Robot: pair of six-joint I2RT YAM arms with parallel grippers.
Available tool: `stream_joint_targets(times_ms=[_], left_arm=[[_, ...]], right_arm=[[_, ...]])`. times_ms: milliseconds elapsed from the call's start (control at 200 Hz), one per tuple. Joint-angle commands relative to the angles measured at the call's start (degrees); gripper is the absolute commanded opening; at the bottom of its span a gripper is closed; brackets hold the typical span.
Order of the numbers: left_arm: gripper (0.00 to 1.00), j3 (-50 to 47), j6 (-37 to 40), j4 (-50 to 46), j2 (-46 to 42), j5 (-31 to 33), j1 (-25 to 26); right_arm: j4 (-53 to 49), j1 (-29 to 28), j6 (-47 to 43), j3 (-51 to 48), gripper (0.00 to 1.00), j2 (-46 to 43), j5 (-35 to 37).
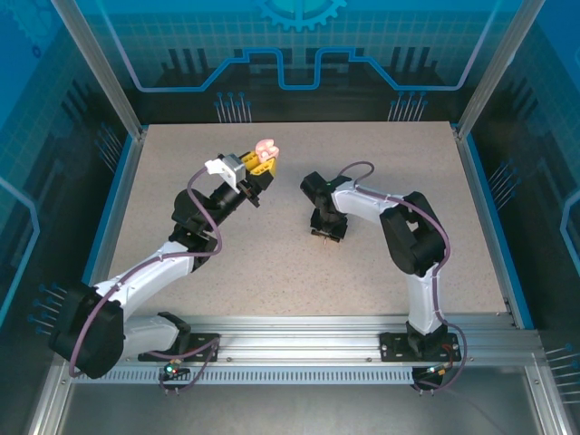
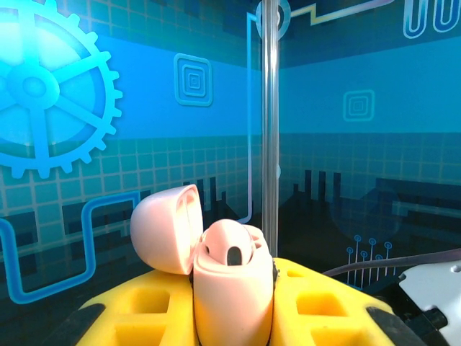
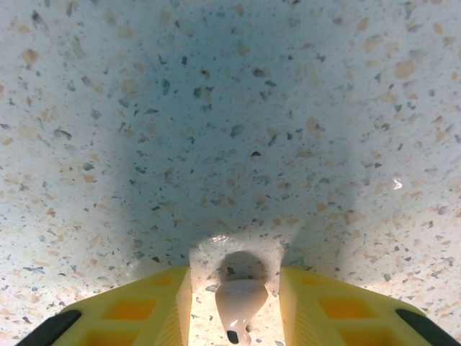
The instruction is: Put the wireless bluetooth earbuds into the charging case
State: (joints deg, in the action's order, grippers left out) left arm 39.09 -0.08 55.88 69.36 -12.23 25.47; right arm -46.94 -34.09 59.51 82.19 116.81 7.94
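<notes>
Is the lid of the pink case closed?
No, the lid stands swung open to the left of the case body.

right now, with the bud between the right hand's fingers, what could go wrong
The pale pink earbud sits between the right hand's fingers with gaps either side; a squeeze could flick it out. The left hand grips the open charging case low; pressing a bud in might tip it.
</notes>
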Motion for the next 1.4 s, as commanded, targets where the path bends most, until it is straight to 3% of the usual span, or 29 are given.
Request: stream_joint_targets(times_ms=[0, 715, 1126, 1396], left_arm=[[0.00, -0.61, -0.36, 2.55, -0.28, 0.87, 0.40], [0.00, 0.28, -0.28, 1.71, -0.37, 0.67, 0.39], [0.00, 1.42, -0.63, 1.54, -0.20, 0.28, 0.45], [0.00, 2.89, 0.05, 1.44, -0.19, -0.81, 0.44]], right_arm=[[-0.22, 0.32, -1.17, -2.29, 0.36, 1.14, -0.34], [1.84, 0.12, -2.58, -3.03, 0.22, -2.78, 0.44], [7.78, -0.24, -7.42, -7.62, 0.22, -15.51, 3.96], [9.19, -0.54, -14.35, -3.60, 0.20, -25.79, 5.01]])
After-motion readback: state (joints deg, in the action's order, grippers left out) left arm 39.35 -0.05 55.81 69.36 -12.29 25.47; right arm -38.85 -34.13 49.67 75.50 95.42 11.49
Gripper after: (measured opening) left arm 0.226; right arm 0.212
